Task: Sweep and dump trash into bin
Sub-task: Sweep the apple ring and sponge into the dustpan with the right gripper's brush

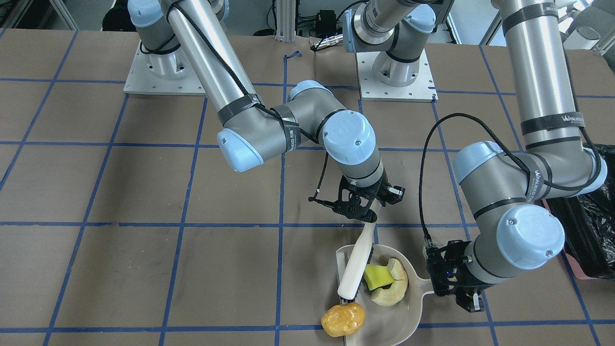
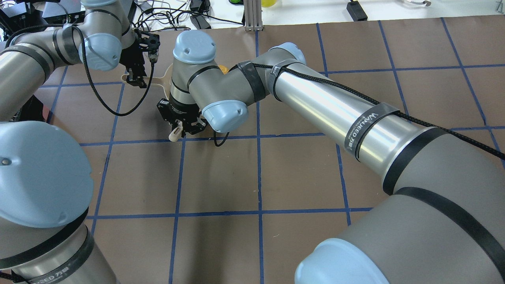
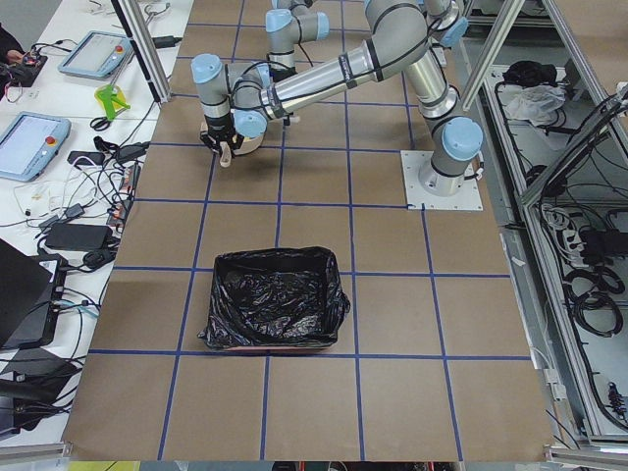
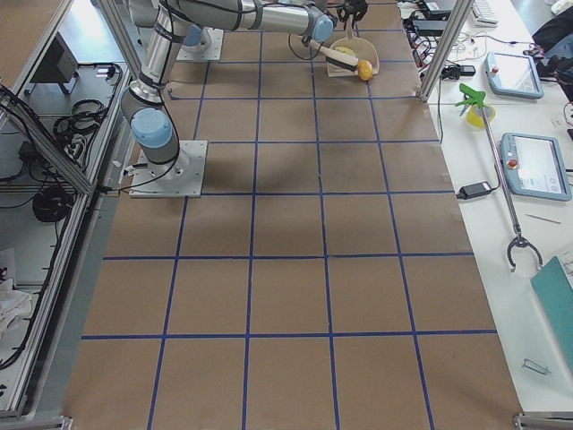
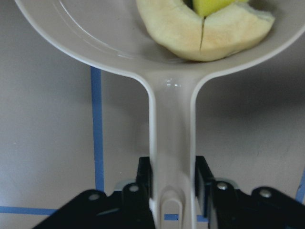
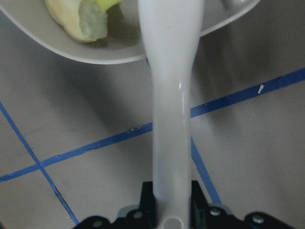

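Near the table's far edge, left hand clamps the dustpan, right hand grips the brush beside the potato

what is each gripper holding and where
The left gripper holds the dustpan by its handle end; the right gripper holds the brush by its handle end.

Sponge and slice lie touching in my dustpan. My brush lies across it. The lump sits at its lip, just beside the brush tip. The bin stands off to my left.
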